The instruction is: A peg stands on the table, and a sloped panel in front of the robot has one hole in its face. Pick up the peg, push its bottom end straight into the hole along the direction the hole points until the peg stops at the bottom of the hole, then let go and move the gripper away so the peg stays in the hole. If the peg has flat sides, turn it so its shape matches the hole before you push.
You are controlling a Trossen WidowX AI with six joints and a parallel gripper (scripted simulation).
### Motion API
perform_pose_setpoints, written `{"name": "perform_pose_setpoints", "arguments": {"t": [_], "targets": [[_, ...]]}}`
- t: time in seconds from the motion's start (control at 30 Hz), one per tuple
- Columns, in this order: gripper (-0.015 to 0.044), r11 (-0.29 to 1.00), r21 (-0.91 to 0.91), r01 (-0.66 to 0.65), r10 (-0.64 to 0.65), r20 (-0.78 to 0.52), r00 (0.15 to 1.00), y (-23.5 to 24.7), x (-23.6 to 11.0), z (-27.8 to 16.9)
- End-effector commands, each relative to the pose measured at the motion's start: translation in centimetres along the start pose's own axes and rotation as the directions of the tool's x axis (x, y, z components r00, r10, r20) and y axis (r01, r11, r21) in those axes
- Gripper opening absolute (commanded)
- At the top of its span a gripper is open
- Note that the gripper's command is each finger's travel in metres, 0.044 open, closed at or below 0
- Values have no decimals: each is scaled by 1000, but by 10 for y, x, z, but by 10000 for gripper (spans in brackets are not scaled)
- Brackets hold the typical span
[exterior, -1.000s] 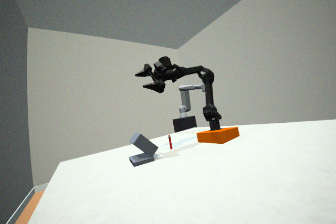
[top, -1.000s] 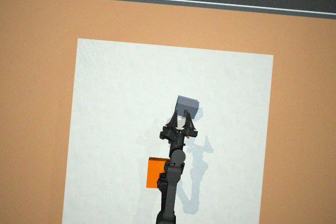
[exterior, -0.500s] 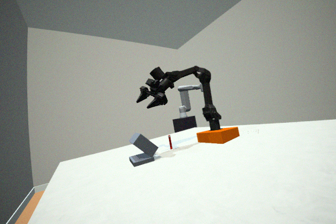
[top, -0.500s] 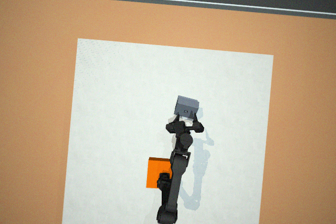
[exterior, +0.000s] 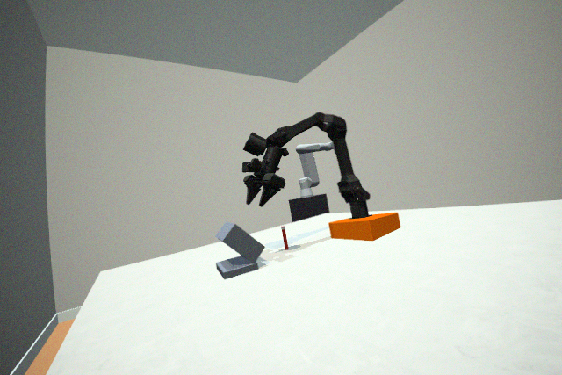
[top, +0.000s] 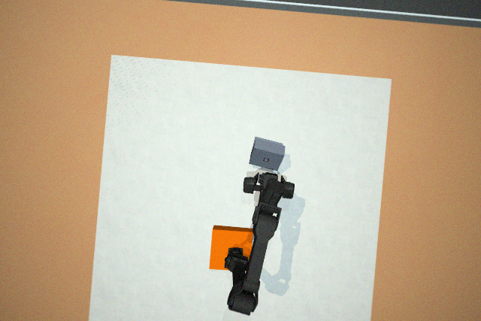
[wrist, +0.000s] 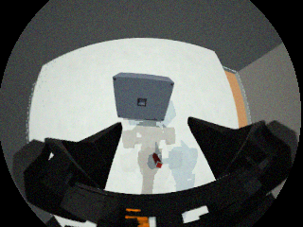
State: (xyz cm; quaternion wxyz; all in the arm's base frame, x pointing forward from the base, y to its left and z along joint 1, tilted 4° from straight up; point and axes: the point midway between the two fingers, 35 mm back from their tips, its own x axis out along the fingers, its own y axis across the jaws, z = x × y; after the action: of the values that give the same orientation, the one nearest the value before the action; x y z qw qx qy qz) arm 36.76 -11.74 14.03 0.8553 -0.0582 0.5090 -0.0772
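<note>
Black parallel-jaw gripper point(exterior: 262, 189), fingers wide and empty, hangs above the slim red upright peg point(exterior: 284, 237) (beside the grey sloped panel point(exterior: 239, 241)); an off-centre descent risks toppling the peg.

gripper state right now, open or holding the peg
Tool: open, holding nothing, up in the air. The red peg stands on the table, untouched, below it.
</note>
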Motion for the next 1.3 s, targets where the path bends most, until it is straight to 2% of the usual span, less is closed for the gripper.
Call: {"name": "perform_pose_setpoints", "arguments": {"t": [0.0,0.23,0.5,0.8,1.27], "targets": [[440,993,120,1,12,-108,994,-5,8,-22],[440,950,310,43,54,-299,953,-8,16,-63],[440,855,489,171,118,-506,855,-17,14,-113],[440,853,492,174,120,-510,852,-15,15,-114],[440,853,492,175,120,-510,852,-12,35,-124]]}}
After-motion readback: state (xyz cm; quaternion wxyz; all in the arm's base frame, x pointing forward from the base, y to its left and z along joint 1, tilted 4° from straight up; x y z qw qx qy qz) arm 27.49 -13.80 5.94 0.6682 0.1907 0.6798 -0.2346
